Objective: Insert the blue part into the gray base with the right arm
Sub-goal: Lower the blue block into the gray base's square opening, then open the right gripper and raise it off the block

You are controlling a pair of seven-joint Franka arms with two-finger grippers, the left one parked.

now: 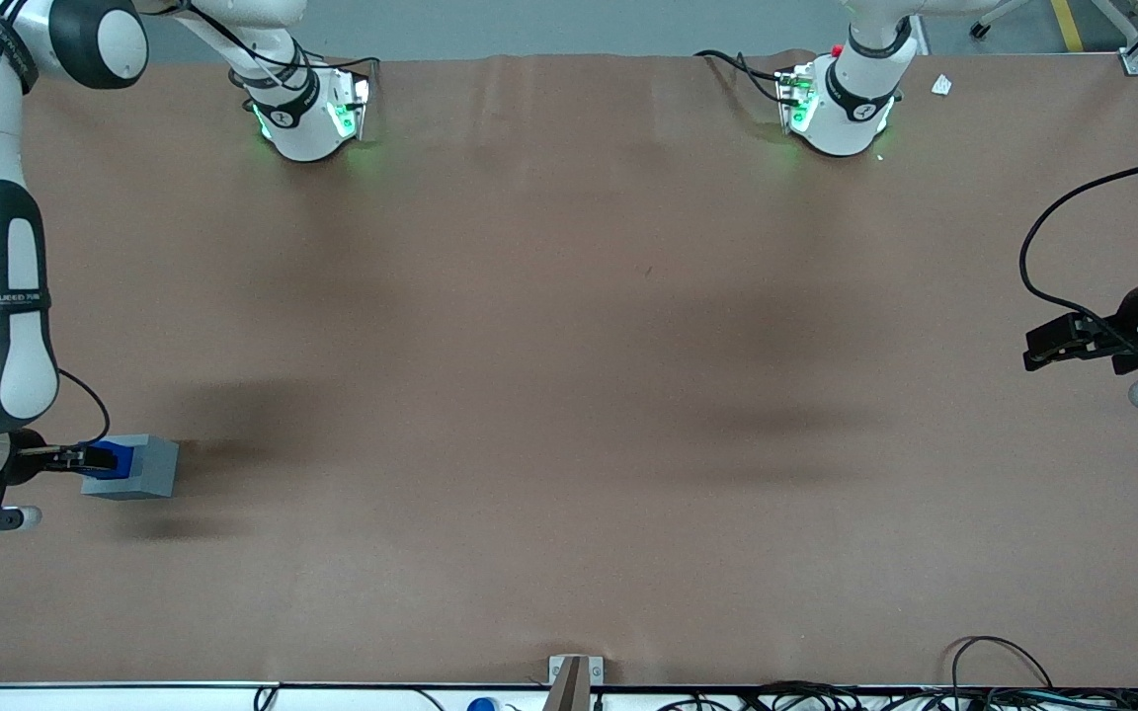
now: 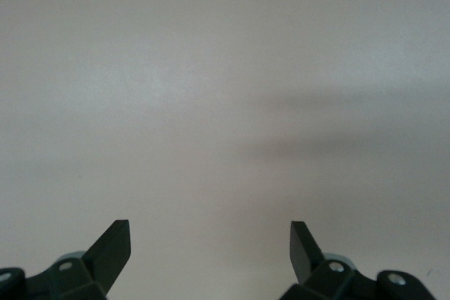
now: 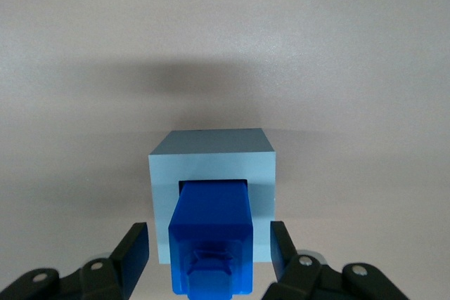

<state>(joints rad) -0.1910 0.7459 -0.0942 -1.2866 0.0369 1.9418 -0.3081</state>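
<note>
The gray base point(image 1: 146, 472) stands on the brown table at the working arm's end. In the right wrist view the gray base point(image 3: 211, 163) fills the middle. The blue part point(image 3: 211, 233) sits in its square recess, sticking out toward the camera with its raised stud on the outer face. My right gripper point(image 3: 209, 228) is open, one black finger on each side of the blue part and a narrow gap on both sides. The front view shows the blue part point(image 1: 116, 457) at the gripper's point(image 1: 85, 457) tips.
The brown table cover point(image 1: 569, 395) spreads wide toward the parked arm's end. Two white arm bases point(image 1: 307, 114) stand farthest from the front camera. Cables point(image 1: 984, 681) and a small metal bracket point(image 1: 574, 676) line the table edge nearest the camera.
</note>
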